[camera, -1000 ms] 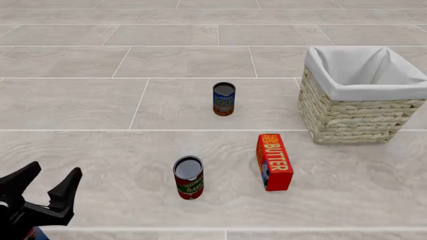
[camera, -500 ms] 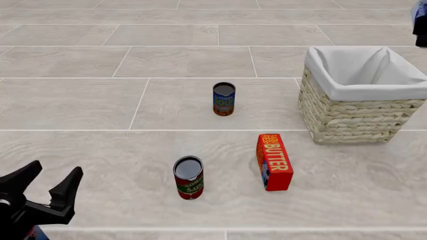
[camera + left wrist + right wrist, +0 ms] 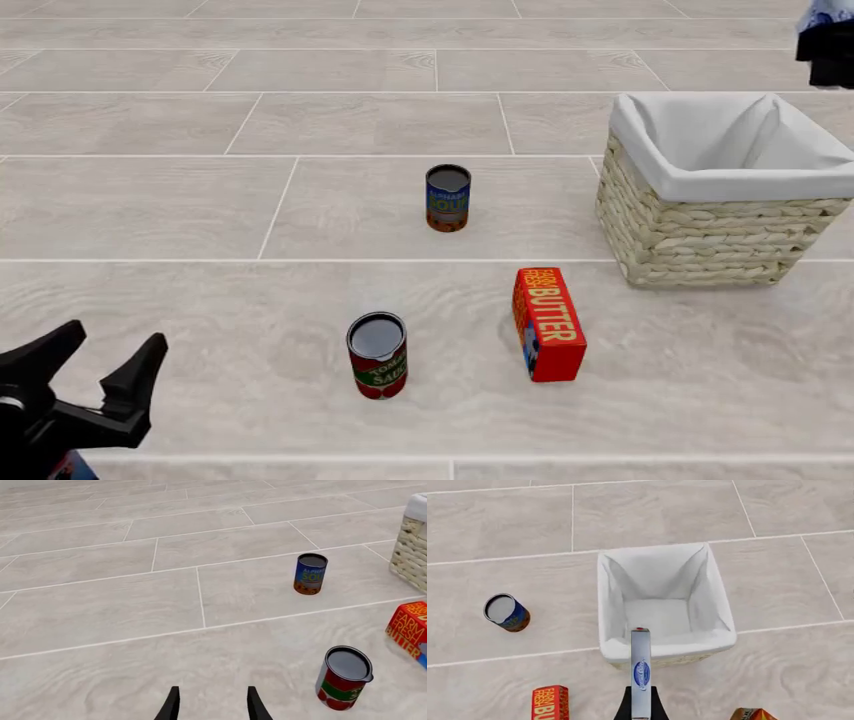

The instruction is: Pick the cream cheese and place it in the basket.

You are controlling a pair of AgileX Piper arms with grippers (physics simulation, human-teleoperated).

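The cream cheese (image 3: 640,667), a thin silvery box with a blue mark, shows edge-on in the right wrist view. My right gripper (image 3: 640,702) is shut on it and holds it high above the near rim of the basket (image 3: 608,595). From the front, the right gripper (image 3: 830,40) is only a dark shape at the top right corner, above and behind the woven basket (image 3: 694,235) with its white liner. My left gripper (image 3: 91,358) stands open at the near left, holding nothing, and its fingers (image 3: 172,706) point over bare floor.
A blue soup can (image 3: 447,198) stands mid-table. A red tomato sauce can (image 3: 378,355) and a red-orange butter box (image 3: 549,322) are nearer me. An orange box corner (image 3: 750,714) shows in the right wrist view. The surface is pale tile-patterned.
My right gripper has come into the front view at the top right corner and crept a little leftward over the basket. The left arm has barely moved.
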